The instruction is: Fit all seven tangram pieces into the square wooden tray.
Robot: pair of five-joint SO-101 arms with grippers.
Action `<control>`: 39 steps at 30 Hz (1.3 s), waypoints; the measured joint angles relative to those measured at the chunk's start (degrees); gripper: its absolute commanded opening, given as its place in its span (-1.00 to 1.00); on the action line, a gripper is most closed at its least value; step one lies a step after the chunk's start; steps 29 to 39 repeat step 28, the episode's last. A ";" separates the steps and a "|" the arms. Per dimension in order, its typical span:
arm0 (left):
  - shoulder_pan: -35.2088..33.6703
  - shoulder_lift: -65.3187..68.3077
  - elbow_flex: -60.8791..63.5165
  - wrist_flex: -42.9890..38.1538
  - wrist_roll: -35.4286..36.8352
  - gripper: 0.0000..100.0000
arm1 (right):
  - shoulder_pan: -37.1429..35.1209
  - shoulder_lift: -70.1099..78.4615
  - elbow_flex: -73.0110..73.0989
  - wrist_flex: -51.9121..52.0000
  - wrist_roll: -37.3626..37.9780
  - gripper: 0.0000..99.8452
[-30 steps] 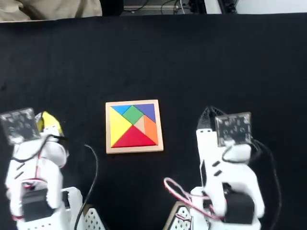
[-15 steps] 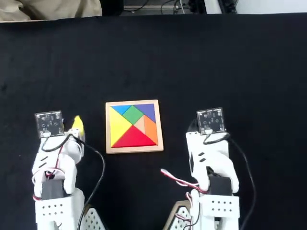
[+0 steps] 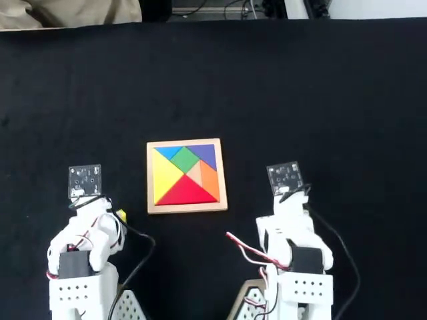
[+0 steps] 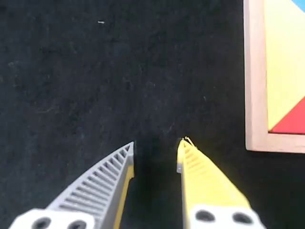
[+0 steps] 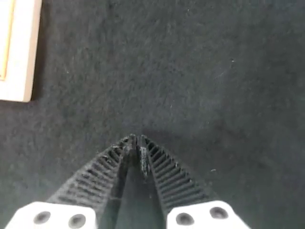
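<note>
The square wooden tray [image 3: 187, 209] lies mid-table with coloured tangram pieces filling it: a yellow triangle [image 3: 165, 177], a red triangle [image 3: 187, 193], a green square [image 3: 185, 160], an orange triangle [image 3: 210, 179] and others. My left gripper [image 4: 156, 145] hovers over bare cloth beside the tray's near corner [image 4: 255, 95], its grey and yellow fingers slightly open with nothing between them. In the high view its yellow fingertip [image 3: 120, 215] peeks out left of the tray. My right gripper [image 5: 136, 140] is shut and empty, its black tips touching, with the tray's edge [image 5: 21, 57] off to one side.
Black cloth [image 3: 300, 93] covers the whole table. Both arm bases [image 3: 77, 290] [image 3: 303, 287] stand at the near edge, either side of the tray. A light-coloured object [image 3: 67, 12] lies beyond the far edge.
Both arms have folded back toward their bases and swung inward toward the tray's sides. The tray and its pieces have not moved.
</note>
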 measured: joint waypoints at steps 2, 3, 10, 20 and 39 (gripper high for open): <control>0.00 -0.53 0.00 0.18 0.00 -0.70 | 0.00 0.00 0.00 0.09 0.00 -0.98; 0.00 -0.70 0.00 0.26 0.00 -0.70 | 0.00 0.00 0.00 0.09 0.00 -0.98; 0.00 -0.70 0.00 0.26 0.00 -0.70 | 0.18 0.00 0.00 0.09 0.00 -0.98; 0.00 -0.70 0.00 0.26 0.00 -0.70 | 0.18 0.00 0.00 0.09 0.00 -0.98; 0.00 -0.70 0.00 0.26 0.00 -0.70 | 0.18 0.00 0.00 0.09 0.00 -0.98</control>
